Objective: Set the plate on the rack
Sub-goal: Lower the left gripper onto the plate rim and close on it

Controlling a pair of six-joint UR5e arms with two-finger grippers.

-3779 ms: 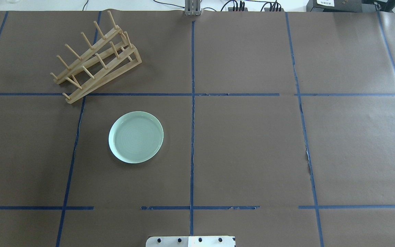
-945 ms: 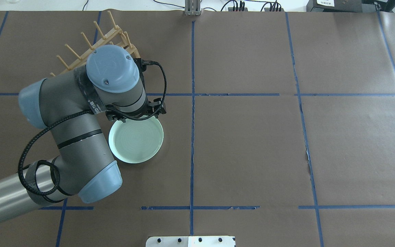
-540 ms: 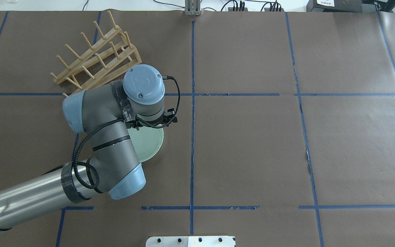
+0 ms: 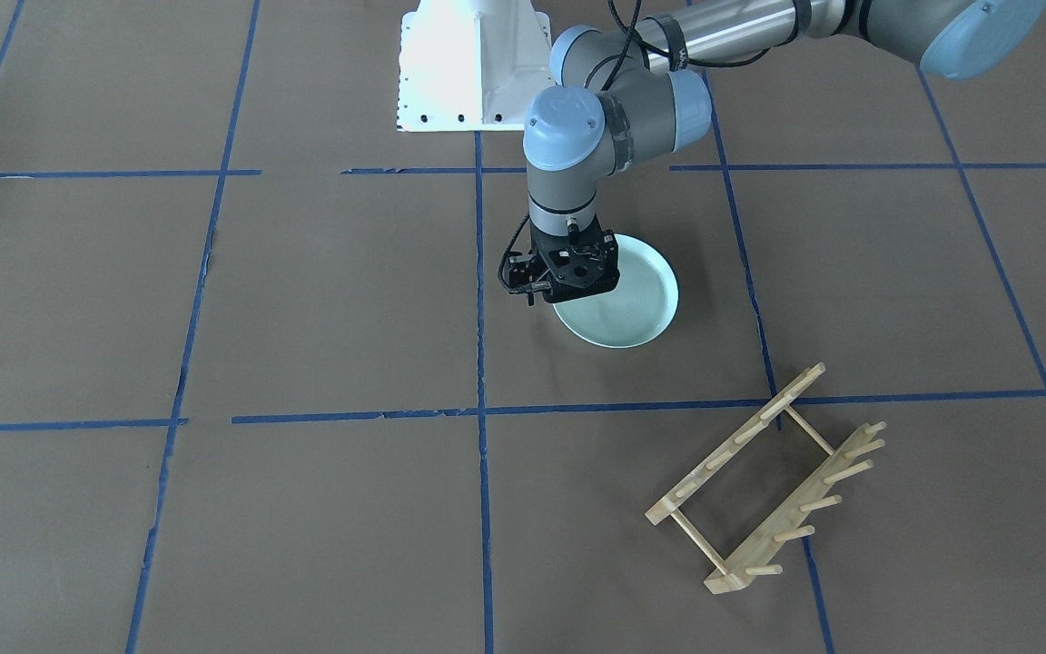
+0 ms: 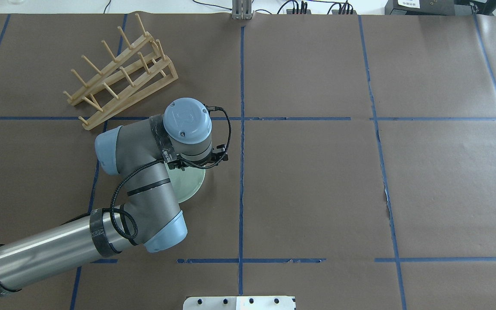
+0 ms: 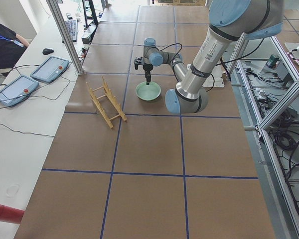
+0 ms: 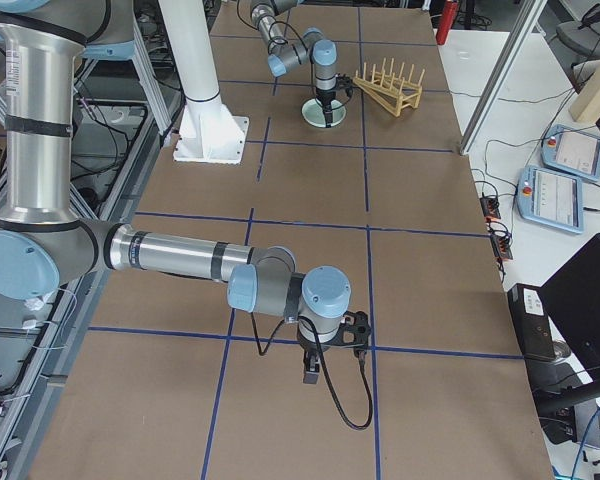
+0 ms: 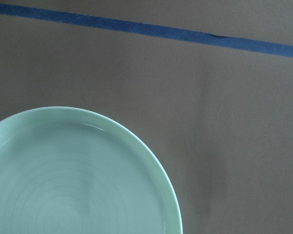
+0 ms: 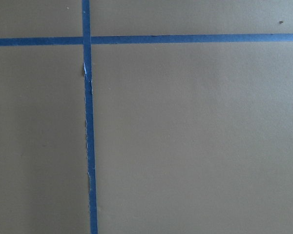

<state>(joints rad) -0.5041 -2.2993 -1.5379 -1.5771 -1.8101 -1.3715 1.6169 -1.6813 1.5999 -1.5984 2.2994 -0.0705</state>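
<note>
Brown paper covers the bench (image 4: 305,300), split into squares with blue tape (image 4: 478,363). The plate (image 4: 627,295) lies flat on the paper, right side up, inside one square and not on the rack yet. The rack (image 4: 764,495) stands on its rails with the pegs up, askew to the grid, well apart from the plate and further out from the robot.

The left arm (image 5: 144,181) reaches over the plate, and from overhead its wrist hides a good chunk of it. The left fingers (image 4: 559,286) point straight down over the plate's rim, on the side toward the bench's middle. Honestly can't tell if they're wide or narrow. From the front they're just a black blob, and the wrist cam only shows plate rim, paper and a tape strip. Can't tell if they touch the plate.

The right fingers (image 7: 310,375) hang over bare paper, way off from the plate. They show large in the side view, and they're wide open.
</note>
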